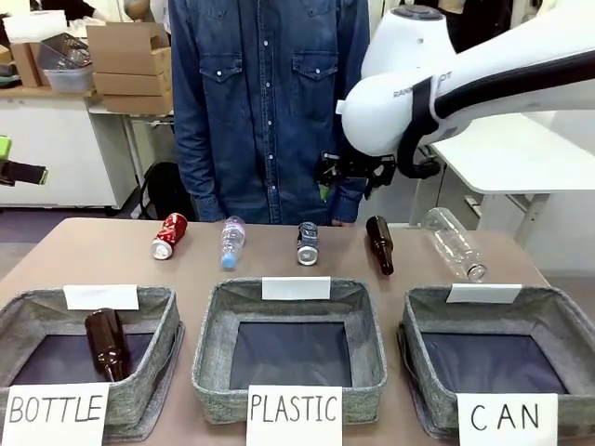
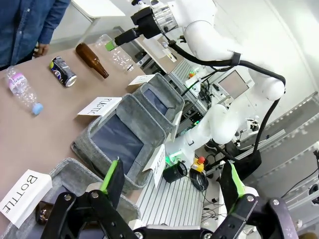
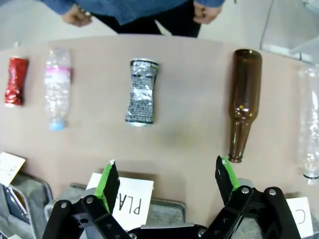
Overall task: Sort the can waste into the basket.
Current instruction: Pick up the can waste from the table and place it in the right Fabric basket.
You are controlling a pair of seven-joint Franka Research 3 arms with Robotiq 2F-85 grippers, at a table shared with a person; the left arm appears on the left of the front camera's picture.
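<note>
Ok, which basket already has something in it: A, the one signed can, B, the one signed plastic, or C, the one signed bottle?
C: a brown bottle lies in the BOTTLE basket, while the PLASTIC basket and the CAN basket show bare dark lining.

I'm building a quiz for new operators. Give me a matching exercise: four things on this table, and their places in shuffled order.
1. red can
2. dark can
3. large clear bottle
4. CAN basket

a. middle of the row lying on the table
b. robot's right end of that row
c. nearest the robot, on its right
d. robot's left end of that row

Pairs: 1-d, 2-a, 3-b, 4-c
</note>
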